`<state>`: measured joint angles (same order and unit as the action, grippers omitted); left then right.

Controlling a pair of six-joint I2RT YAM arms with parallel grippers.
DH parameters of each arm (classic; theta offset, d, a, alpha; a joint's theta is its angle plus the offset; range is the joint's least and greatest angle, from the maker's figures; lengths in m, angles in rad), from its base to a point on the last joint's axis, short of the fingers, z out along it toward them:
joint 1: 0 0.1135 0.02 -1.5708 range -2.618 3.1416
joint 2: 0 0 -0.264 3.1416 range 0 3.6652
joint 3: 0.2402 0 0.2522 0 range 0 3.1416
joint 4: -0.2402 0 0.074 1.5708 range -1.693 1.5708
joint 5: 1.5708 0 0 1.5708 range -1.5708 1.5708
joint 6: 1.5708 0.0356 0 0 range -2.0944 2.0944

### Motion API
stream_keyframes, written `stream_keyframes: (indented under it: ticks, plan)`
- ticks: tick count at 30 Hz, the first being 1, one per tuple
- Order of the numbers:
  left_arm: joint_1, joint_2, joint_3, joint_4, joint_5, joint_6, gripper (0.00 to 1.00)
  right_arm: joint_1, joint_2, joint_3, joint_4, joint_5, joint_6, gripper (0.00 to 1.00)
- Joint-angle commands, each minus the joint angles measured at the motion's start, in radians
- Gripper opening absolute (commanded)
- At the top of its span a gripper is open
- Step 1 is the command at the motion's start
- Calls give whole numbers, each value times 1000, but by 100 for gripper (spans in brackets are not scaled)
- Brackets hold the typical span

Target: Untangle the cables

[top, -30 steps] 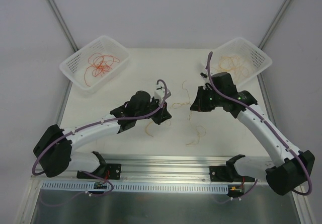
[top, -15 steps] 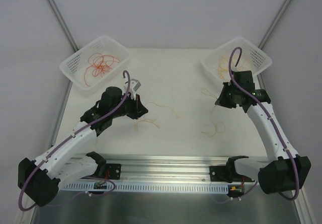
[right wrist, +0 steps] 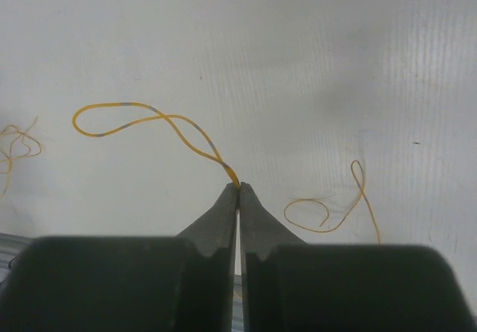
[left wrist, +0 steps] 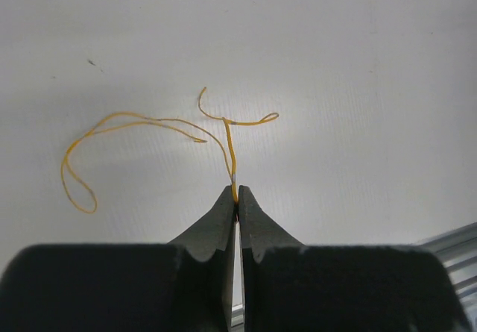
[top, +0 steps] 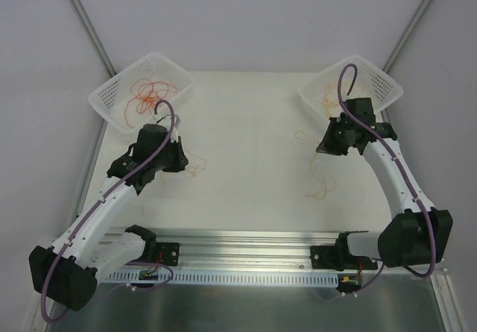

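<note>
Looks like the pull-apart step. Left hand is pinched shut on the end of a yellow wire, the rest curling out over the worktop. Right hand grips a looped wire the same way. The wire lying near that one is its trailing part. Far back sit the left basket with reddish wires and the right basket with yellowish wires. Next, I'd guess: let go of the wires over the worktop and regrip them.
</note>
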<state>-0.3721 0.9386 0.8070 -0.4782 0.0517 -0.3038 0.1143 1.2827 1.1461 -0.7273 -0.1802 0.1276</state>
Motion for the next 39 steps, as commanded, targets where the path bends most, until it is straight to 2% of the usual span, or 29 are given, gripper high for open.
stream_keyframes:
  ticks: [1,4,5,6,8,13,14,19,23,27,32,39]
  plan:
    - [1,28,66,-5,40,-21,0,34,44,-9,38,-68,18,5]
    - [1,46,78,4,76,-31,0,79,79,-58,78,-85,26,25]
    - [1,52,80,7,86,-35,0,93,84,-68,88,-90,26,43]
    - [1,57,83,15,94,-40,0,122,89,-72,94,-91,24,48]
    - [1,65,89,21,128,-52,0,154,81,-81,115,-85,23,57]
    - [-1,92,112,52,204,-104,0,278,24,-88,184,-91,-37,65]
    - [-1,103,122,58,242,-113,0,318,0,-92,199,-93,-48,69]
    - [-16,138,168,107,332,-173,0,432,-75,-160,396,-186,-79,75]
    - [-54,181,234,124,358,-193,0,539,-89,-166,489,-179,-77,80]
    - [-93,204,280,145,362,-239,0,617,-74,-158,587,-176,-74,81]
    - [-145,235,351,167,372,-304,0,696,-36,-143,634,-99,-95,83]
    - [-186,252,396,170,385,-351,0,731,9,-129,675,-62,-155,83]
